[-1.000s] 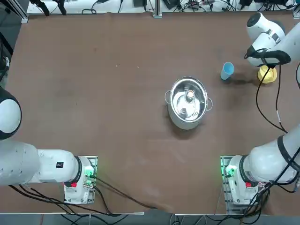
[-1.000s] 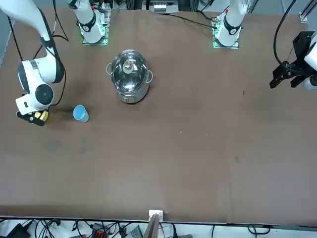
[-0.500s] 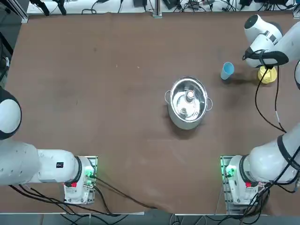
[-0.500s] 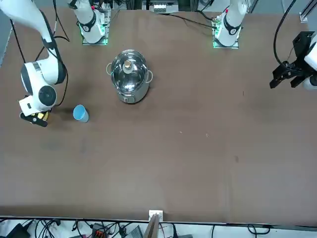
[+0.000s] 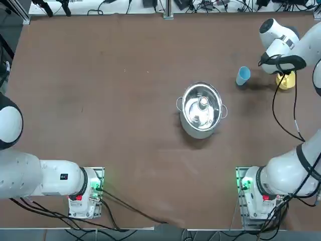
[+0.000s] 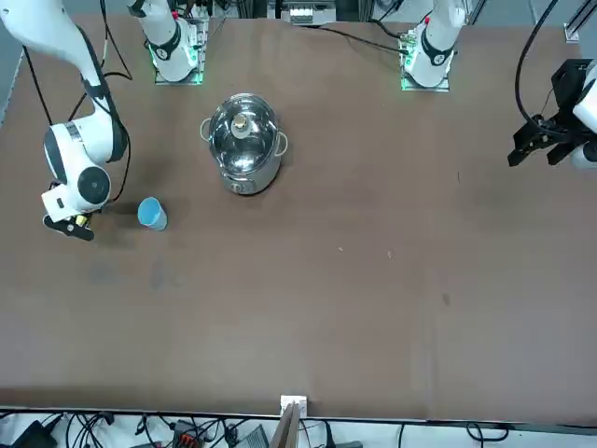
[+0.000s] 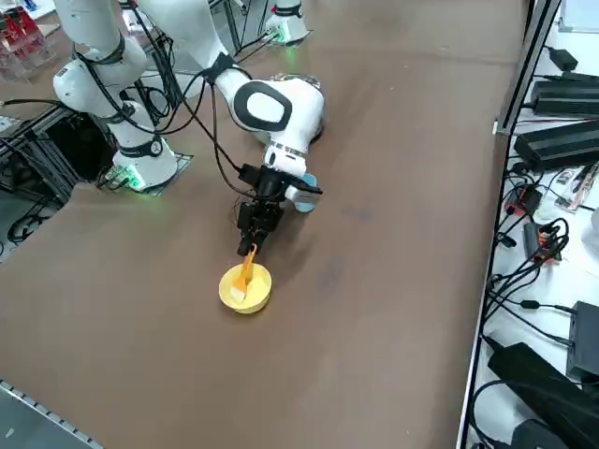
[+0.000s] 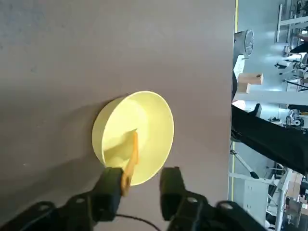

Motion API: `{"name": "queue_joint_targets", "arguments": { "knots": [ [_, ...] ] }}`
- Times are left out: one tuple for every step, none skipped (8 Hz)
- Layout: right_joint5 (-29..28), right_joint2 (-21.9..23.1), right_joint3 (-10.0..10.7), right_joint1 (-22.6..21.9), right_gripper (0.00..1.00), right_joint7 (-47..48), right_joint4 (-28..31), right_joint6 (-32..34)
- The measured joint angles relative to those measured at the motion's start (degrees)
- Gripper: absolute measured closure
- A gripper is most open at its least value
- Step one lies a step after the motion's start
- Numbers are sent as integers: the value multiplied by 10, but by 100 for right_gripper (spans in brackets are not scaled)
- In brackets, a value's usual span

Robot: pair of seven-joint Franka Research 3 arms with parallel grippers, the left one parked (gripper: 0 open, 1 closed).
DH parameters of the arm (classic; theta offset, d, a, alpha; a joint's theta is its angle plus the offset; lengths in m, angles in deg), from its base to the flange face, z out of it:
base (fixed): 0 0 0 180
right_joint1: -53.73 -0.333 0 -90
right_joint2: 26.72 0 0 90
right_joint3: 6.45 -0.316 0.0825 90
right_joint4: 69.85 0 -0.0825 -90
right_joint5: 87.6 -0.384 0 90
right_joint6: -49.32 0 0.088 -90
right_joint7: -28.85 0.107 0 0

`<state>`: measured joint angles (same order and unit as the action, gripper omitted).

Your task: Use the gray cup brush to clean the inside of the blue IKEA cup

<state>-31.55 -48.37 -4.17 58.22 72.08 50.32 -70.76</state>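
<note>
The right gripper (image 8: 139, 185) hangs low over the yellow bowl (image 8: 144, 126) at the far right of the brown desk (image 5: 125, 110), seen from overhead, w/ the arm reaching out from its base at the near edge. In the wrist view the jaws stand partly open, a clear gap between the two black fingers (image 8: 111, 185). The gray cup brush (image 8: 130, 159) (it looks orange here) lies slanted in the bowl, lower end inside, upper end sticking out over the rim and resting against the inner face of one finger; the other finger is apart from it, so nothing is clamped. From the right side view the brush (image 7: 245, 271) leans up out of the bowl (image 7: 245, 288) toward the gripper (image 7: 251, 238) just above it.

The blue IKEA cup (image 5: 243, 76) stands on the desk near the bowl (image 5: 286, 81), on the side toward the desk's middle, not touching it. In the front view the cup (image 6: 152, 213) sits just beside the gripper (image 6: 67, 224). In the right side view the arm's wrist hides most of the cup.

A steel pot (image 5: 201, 109) sits about mid-desk, well apart from cup & bowl, w/ a small round knob on its lid.
</note>
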Motion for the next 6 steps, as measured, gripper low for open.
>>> {"name": "queue_joint_targets", "arguments": {
  "knots": [
    [0, 0, -1, -2, 26, 0, -4, -1],
    [-5, 0, -6, -2, 8, 0, -11, -2],
    [-27, 0, -17, -3, 0, 0, -22, -2],
    [-61, 0, -28, -8, 0, -1, -38, 6],
    [-95, 1, -35, -15, 0, -13, -61, 25],
    [-125, 3, -42, -20, 0, -42, -88, 49]
  ]
}}
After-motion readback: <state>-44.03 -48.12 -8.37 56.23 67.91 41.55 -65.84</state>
